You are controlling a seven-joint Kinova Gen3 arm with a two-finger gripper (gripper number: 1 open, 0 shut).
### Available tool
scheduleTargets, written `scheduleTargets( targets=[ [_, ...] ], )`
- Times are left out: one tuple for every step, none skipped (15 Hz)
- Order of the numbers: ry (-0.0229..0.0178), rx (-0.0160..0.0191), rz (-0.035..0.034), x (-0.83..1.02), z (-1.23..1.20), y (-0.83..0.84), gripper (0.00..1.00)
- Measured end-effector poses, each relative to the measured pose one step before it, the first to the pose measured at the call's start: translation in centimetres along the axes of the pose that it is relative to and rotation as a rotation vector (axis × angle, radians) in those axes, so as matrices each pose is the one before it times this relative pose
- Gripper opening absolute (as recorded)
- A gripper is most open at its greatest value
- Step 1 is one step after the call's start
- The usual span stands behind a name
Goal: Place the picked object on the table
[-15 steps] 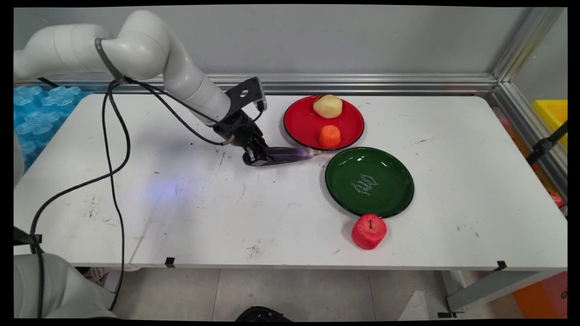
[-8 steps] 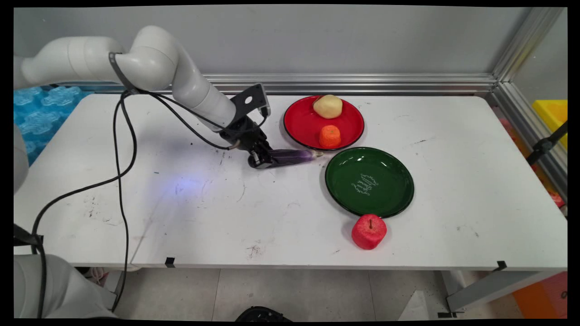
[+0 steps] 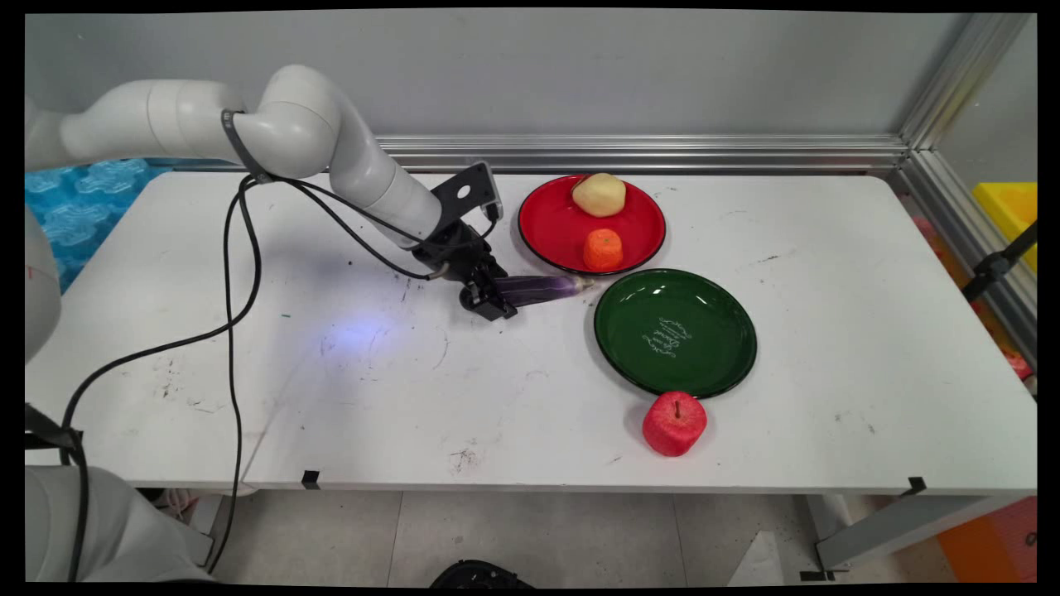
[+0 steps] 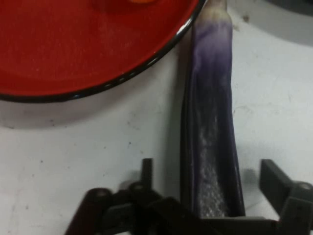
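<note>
A long purple eggplant (image 3: 542, 288) lies on the white table (image 3: 331, 389), its pale tip in the gap between the red plate (image 3: 553, 233) and the green plate (image 3: 629, 348). My gripper (image 3: 495, 300) sits low at the eggplant's left end. In the hand view the eggplant (image 4: 212, 127) runs up between the two fingers (image 4: 146, 169), with a gap on each side, so the gripper (image 4: 210, 171) is open around it. The red plate's rim (image 4: 98, 90) curves just left of the eggplant there.
On the red plate lie a yellowish potato (image 3: 599, 194) and an orange fruit (image 3: 603, 249). The green plate holds nothing. A red apple (image 3: 674, 423) stands on the table just in front of it. Black cables (image 3: 236, 273) hang from the arm at the left.
The arm has moved right and a little nearer, carrying the gripper along the eggplant toward the plates. The eggplant's tip has shifted slightly right.
</note>
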Motion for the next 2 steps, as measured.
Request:
scheduleTargets(
  targets=[
    [-0.00096, -0.00156, 0.00139, 0.098, 0.032, -0.041, 1.00],
    [-0.00091, -0.00102, 0.00241, 0.155, -0.007, -0.068, 1.00]
  ],
)
